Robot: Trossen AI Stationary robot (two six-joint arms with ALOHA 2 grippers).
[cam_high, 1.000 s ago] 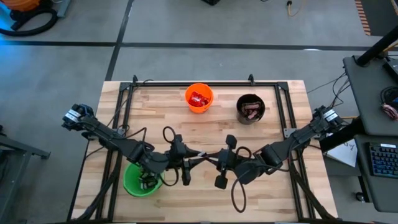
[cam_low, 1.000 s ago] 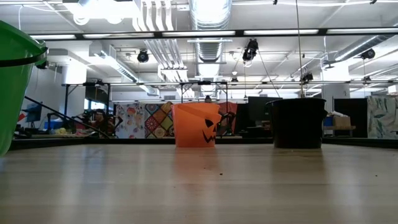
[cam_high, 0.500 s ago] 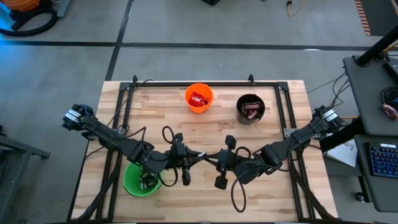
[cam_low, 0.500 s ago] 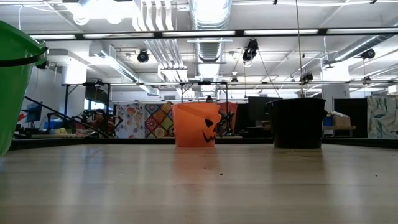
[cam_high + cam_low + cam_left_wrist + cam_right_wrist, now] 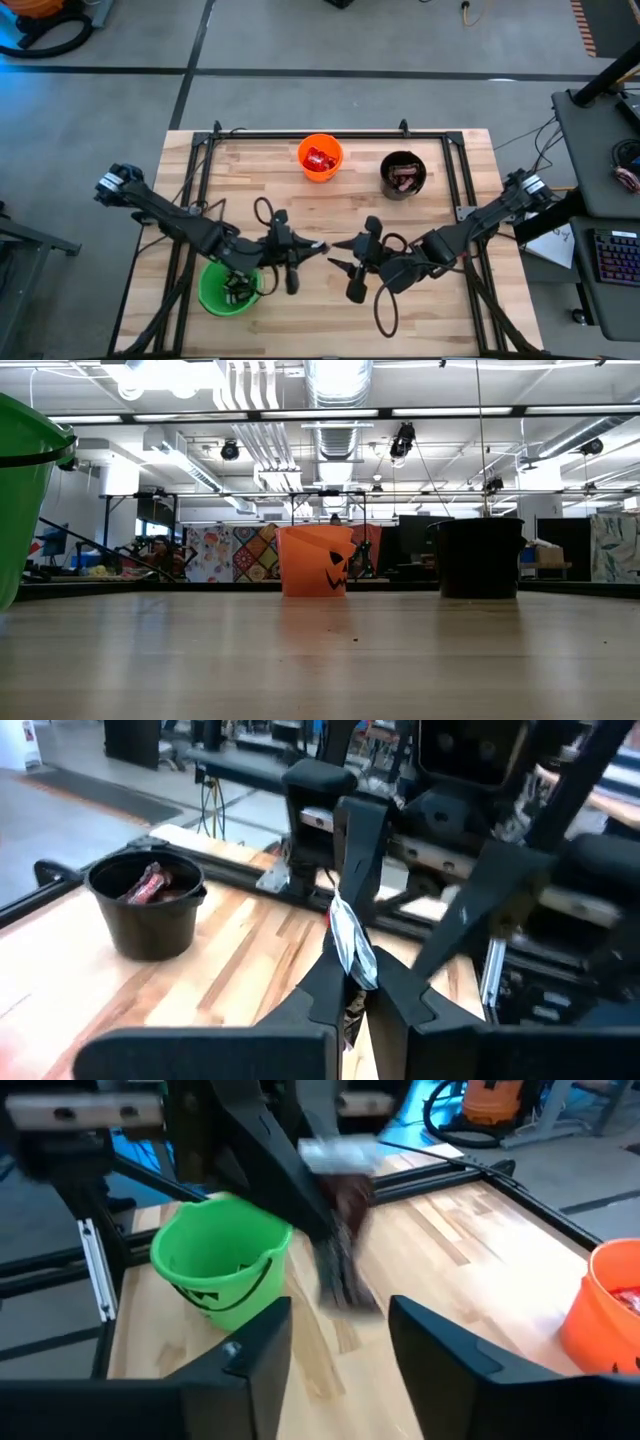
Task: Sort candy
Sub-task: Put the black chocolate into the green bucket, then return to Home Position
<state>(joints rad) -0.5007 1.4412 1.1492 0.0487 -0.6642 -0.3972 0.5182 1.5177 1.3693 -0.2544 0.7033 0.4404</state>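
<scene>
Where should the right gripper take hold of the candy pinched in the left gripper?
Probably the silvery wrapper end of the candy, which sticks out free past the left gripper's fingertips. Come in head-on from the right arm's side: the right gripper is open and faces that end across a gap.

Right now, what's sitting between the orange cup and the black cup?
Nothing. In the high view, bare wooden table separates the orange cup from the black cup.

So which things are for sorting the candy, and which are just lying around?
For the job: candy held by the left gripper; orange cup, black cup, green cup with candy inside.
Just lying about: keyboard, orange vacuum.
</scene>
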